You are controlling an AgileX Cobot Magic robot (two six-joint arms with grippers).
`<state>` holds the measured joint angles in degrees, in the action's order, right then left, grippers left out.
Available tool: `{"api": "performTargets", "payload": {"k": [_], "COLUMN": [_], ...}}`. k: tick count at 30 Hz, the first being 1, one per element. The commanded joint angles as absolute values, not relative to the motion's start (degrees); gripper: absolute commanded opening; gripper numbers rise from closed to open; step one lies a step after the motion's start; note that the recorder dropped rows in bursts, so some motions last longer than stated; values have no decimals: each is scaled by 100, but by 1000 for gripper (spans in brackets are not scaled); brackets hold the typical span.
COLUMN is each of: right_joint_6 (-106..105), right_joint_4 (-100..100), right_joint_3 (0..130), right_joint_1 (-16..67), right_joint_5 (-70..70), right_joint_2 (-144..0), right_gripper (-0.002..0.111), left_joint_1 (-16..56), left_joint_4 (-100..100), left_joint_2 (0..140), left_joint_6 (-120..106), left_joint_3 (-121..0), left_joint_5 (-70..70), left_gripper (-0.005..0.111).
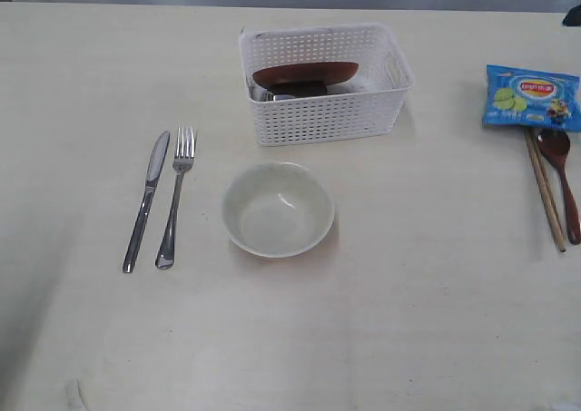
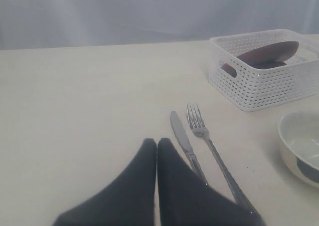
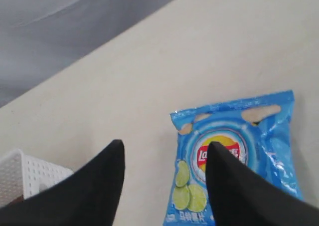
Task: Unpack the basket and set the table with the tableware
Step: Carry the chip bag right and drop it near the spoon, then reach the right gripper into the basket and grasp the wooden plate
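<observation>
Knife and fork, both steel, lie beside a pale cream bowl; left gripper closed, right gripper spread above blue snack packet.

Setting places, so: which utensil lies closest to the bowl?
The fork, just left of the cream bowl; the knife lies beyond it, the spoon and chopsticks far right.

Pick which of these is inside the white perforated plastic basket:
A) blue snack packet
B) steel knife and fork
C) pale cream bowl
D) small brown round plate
D: the small brown round plate sits tilted inside the white perforated plastic basket, while the pale cream bowl, steel knife, steel fork and blue snack packet lie out on the cream-white table.
</observation>
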<state>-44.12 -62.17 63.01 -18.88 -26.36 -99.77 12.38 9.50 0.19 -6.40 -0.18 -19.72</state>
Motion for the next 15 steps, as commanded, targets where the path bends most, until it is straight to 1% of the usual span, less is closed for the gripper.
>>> {"api": "performTargets", "payload": {"k": [1, 5, 9, 10, 11, 12, 13, 15], "right_joint_6": [-4527, -4540, -4122, -3539, -3099, -2218, -1952, -2531], "right_joint_4": [-6168, -6161, -6091, -5669, -5243, -4291, -3771, -2711], "right_joint_3": [6323, 6422, 6930, 7238, 7418, 7793, 7988, 8469], "right_joint_1": [-1803, -1140, -126, 358, 595, 969, 1146, 1578], "right_joint_5": [-2580, -2692, -3504, -3697, -3706, -3793, -3955, -4540], "right_joint_2": [-9323, -9138, -9361, -9533, -9641, -9857, -9993, -10377], "right_gripper": [46, 46, 46, 46, 46, 46, 46, 46], "left_joint_1": [1271, 1271, 1271, 1271, 1271, 1271, 1271, 1271], "left_joint_4": [941, 941, 941, 941, 941, 941, 941, 941], "left_joint_2": [0, 0, 0, 0, 0, 0, 0, 0], "left_joint_6": [-632, -621, -621, -621, -621, -621, -621, -621], "left_joint_3": [0, 0, 0, 0, 0, 0, 0, 0], "left_joint_5": [-1962, -1962, -1962, -1962, -1962, -1962, -1962, -1962], "left_gripper": [0, 0, 0, 0, 0, 0, 0, 0]}}
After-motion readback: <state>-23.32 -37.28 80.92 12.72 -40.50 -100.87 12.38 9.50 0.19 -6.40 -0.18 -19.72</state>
